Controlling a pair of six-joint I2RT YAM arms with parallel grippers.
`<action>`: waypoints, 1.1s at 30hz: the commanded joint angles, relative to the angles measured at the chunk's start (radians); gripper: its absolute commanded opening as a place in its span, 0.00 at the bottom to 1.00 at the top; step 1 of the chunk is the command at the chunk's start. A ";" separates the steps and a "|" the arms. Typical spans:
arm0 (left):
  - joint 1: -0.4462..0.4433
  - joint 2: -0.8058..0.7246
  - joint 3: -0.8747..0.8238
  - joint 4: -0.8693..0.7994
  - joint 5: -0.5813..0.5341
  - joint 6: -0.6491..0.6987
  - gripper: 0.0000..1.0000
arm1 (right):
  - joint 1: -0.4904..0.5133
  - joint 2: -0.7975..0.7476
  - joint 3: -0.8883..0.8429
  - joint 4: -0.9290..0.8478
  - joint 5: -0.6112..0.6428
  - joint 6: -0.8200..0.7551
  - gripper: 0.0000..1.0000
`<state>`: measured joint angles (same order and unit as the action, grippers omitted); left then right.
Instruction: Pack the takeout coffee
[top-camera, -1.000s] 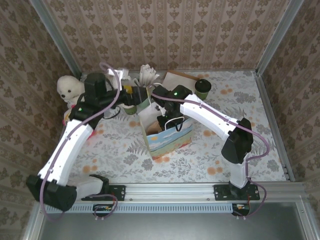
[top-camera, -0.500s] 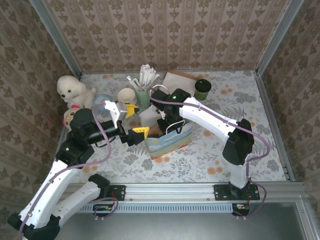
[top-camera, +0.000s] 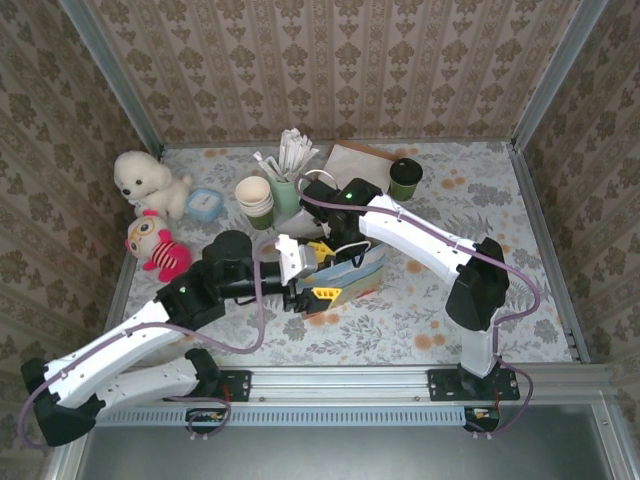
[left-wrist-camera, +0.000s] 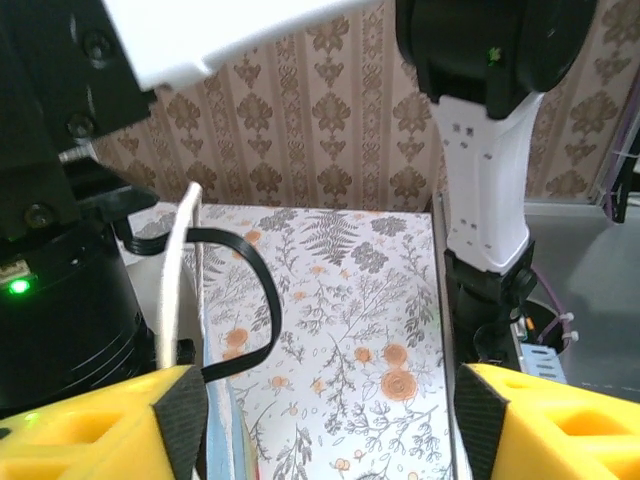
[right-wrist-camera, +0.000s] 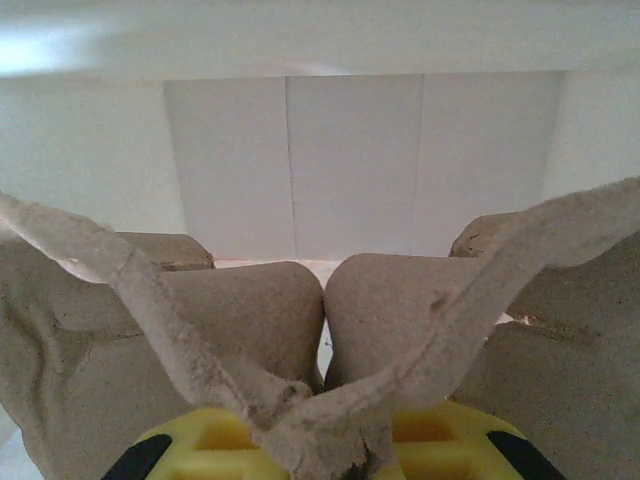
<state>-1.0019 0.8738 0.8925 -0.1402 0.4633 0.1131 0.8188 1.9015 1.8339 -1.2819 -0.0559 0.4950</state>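
Observation:
The takeout coffee (top-camera: 405, 178), a dark-green cup under a black lid, stands at the back right of the table, apart from both grippers. A paper bag (top-camera: 345, 283) with a blue printed front stands open in the middle. My right gripper (top-camera: 337, 246) reaches down into it and is shut on a brown pulp cup carrier (right-wrist-camera: 250, 320), with the bag's white inner wall (right-wrist-camera: 350, 150) behind. My left gripper (top-camera: 322, 271) is open at the bag's left side. Its yellow fingers (left-wrist-camera: 100, 430) straddle the bag's rim (left-wrist-camera: 175, 290) and white handle (left-wrist-camera: 255, 300).
A stack of lidless green cups (top-camera: 255, 200) and a holder of stirrers (top-camera: 288, 170) stand behind the bag, with a brown paper piece (top-camera: 355, 160) beside them. A white plush dog (top-camera: 140, 178), a blue tub (top-camera: 203, 203) and a red toy (top-camera: 155, 245) sit at left.
My left arm has swung from the back left by the cups round to the bag's front left, and its jaws have narrowed somewhat. The right arm has stayed in the bag.

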 joint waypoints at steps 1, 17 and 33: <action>-0.006 0.012 0.042 0.043 -0.055 0.054 0.65 | 0.008 -0.031 -0.001 0.004 0.025 0.036 0.18; 0.019 0.013 0.101 -0.090 -0.222 0.091 0.66 | 0.014 -0.010 0.048 0.015 0.004 0.014 0.17; 0.020 0.087 0.152 -0.134 0.110 0.127 0.05 | 0.019 0.064 0.094 -0.034 -0.021 0.049 0.18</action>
<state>-0.9867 0.9585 1.0042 -0.2176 0.4557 0.2092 0.8295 1.9236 1.8866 -1.2709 -0.0601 0.5247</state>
